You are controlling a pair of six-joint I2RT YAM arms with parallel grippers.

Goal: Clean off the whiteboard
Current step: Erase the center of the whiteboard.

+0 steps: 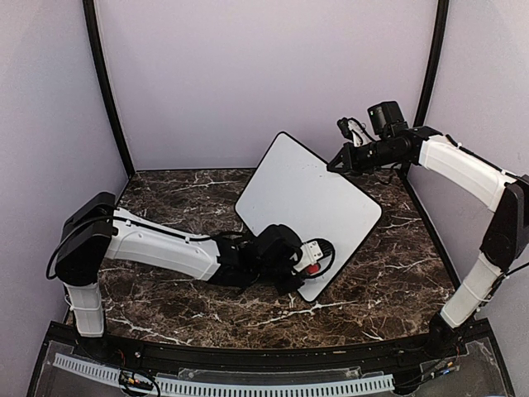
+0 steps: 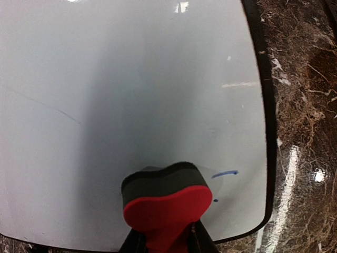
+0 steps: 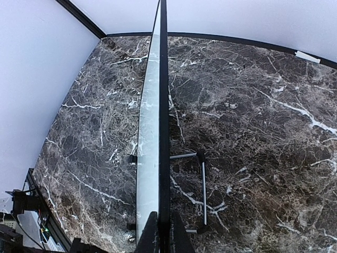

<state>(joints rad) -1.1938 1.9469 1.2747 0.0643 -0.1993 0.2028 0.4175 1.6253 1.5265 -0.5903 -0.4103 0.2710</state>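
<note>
Whiteboard (image 1: 310, 194): a glossy white rectangular panel with rounded corners and a thin black edge. It is tilted up from the marble counter (image 1: 165, 306), right of centre and nearer the far edge. One corner points toward the far edge, the opposite one toward the near edge. The surface is almost clean, with a short blue stroke (image 2: 225, 173) and a small dot beside one lower corner.

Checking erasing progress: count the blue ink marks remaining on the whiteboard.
2. A short blue dash just right of the eraser, and a tiny dot below that dash, near the whiteboard corner. The eraser may hide more.
</note>
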